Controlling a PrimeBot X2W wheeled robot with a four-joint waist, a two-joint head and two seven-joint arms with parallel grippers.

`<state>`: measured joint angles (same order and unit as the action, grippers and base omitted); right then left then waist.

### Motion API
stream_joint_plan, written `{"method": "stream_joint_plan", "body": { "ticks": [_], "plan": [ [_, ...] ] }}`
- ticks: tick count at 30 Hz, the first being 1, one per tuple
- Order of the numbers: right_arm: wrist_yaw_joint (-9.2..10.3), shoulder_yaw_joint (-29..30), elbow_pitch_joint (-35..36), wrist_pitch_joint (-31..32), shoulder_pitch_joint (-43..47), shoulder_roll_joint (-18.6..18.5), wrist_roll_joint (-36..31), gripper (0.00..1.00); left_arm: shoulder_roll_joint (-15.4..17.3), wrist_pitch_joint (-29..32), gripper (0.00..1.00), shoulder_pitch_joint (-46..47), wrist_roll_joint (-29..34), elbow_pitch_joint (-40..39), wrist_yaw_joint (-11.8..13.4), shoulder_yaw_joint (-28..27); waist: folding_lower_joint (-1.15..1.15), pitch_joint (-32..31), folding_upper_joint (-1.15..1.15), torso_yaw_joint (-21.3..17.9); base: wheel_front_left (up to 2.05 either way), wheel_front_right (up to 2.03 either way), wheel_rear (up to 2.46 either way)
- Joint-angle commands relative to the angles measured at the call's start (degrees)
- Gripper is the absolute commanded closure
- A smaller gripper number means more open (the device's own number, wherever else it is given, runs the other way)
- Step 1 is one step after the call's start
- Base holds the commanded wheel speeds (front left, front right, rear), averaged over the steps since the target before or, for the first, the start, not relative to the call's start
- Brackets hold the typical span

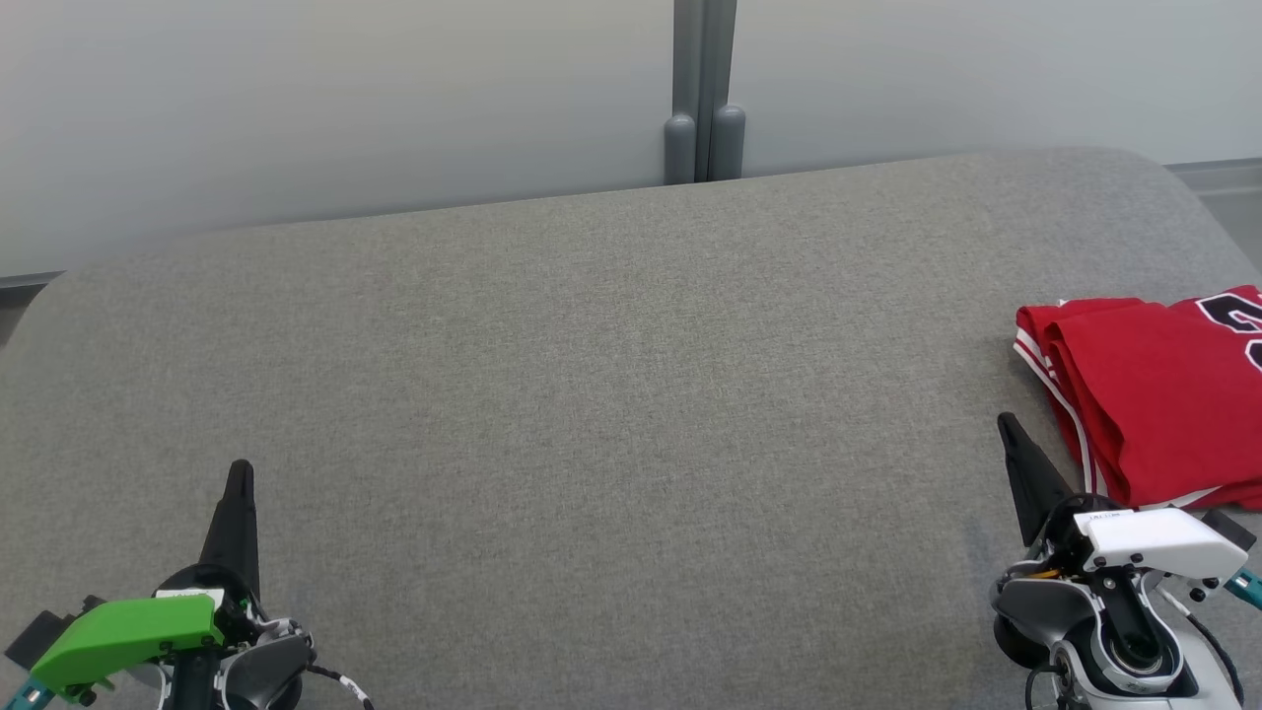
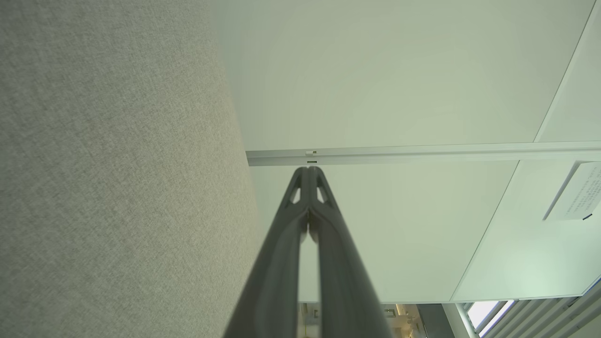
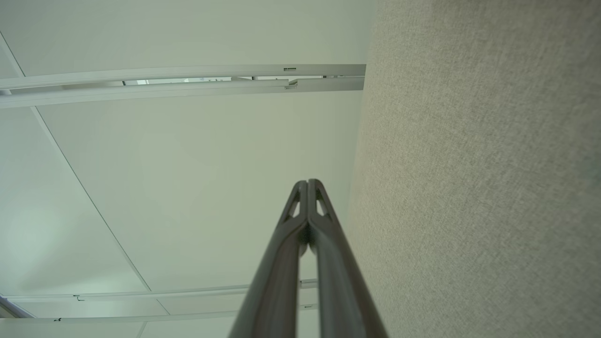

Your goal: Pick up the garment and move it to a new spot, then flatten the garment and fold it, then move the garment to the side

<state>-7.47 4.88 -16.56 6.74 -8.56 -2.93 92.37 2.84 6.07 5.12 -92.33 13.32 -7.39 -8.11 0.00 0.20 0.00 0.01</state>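
Jersey is lying folded, looking soft, light and floppy; gripping near a folded edge seems wise. Left gripper and right gripper are resting with jaws together, holding nothing.

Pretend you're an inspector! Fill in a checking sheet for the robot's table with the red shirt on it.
Surface: grey fabric table, smooth.
Job's things: red garment, folded, at the table's right edge, partly cut off by the picture.
Clutter: nothing seen.
Hands: left hand shut, empty; right hand shut, empty, close beside the garment.
Cables: thin cable at the left wrist; black cable at the right wrist.
Surroundings: pale wall and grey post behind the table.
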Motion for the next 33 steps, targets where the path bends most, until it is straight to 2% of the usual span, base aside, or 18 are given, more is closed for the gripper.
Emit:
{"method": "stream_joint_plan", "body": {
  "ticks": [1, 33],
  "plan": [
    [-0.04, 0.2, -0.1, 0.2, -0.5, -0.2, 0.2, 1.0, 0.0, 0.4, 1.0, 0.6, 0.0, -0.1, -0.4, -0.2, 0.0, 0.0, 0.0, 0.0, 0.0, 0.0, 0.0],
    [-0.04, 0.3, -0.1, 0.3, -0.5, -0.1, 0.0, 1.0, 0.0, 0.3, 1.0, 0.6, -0.1, -0.1, -0.4, -0.2, 0.0, 0.0, 0.0, 0.0, 0.0, 0.0, 0.0]
  ]
}}
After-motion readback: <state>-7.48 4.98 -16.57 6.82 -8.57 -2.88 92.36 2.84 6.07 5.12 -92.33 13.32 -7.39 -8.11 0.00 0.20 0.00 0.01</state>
